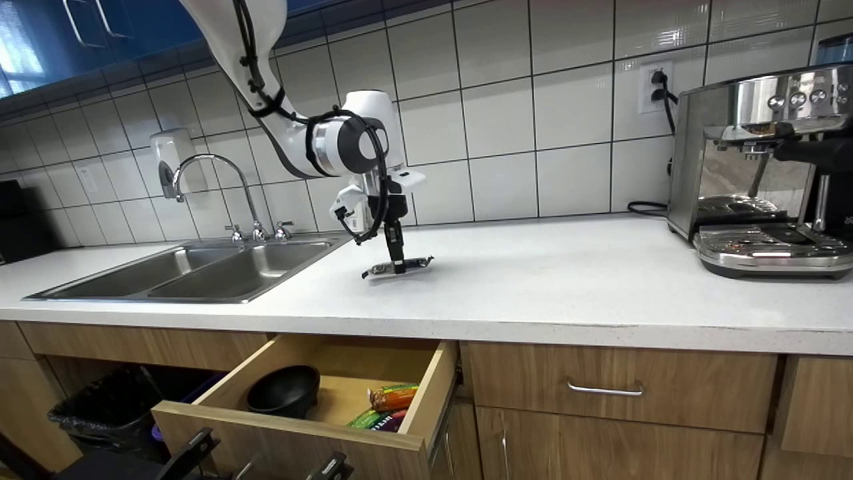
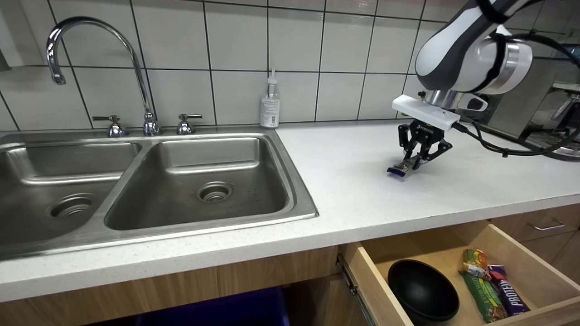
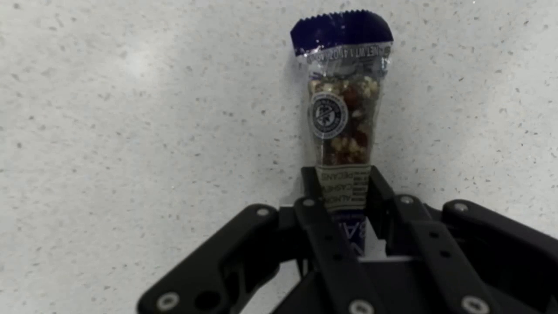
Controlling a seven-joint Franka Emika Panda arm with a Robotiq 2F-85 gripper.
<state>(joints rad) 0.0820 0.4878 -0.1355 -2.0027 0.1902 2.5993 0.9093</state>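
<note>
Fingers (image 3: pixel 380 192) clamped on nut bar (image 3: pixel 346 122), small print (image 3: pixel 360 186) blurred, near end hidden in wrist view

Bar wrapper (image 3: pixel 344 126) — glossy plastic; fingers (image 3: pixel 380 192) matt; sink (image 2: pixel 253 194) — smooth metal.

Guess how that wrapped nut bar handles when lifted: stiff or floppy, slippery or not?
The nut bar is probably fairly stiff: it runs straight past the fingers. Its shiny wrapper may be slippery. The serrated purple end, seemingly just film, probably bends easily.
</note>
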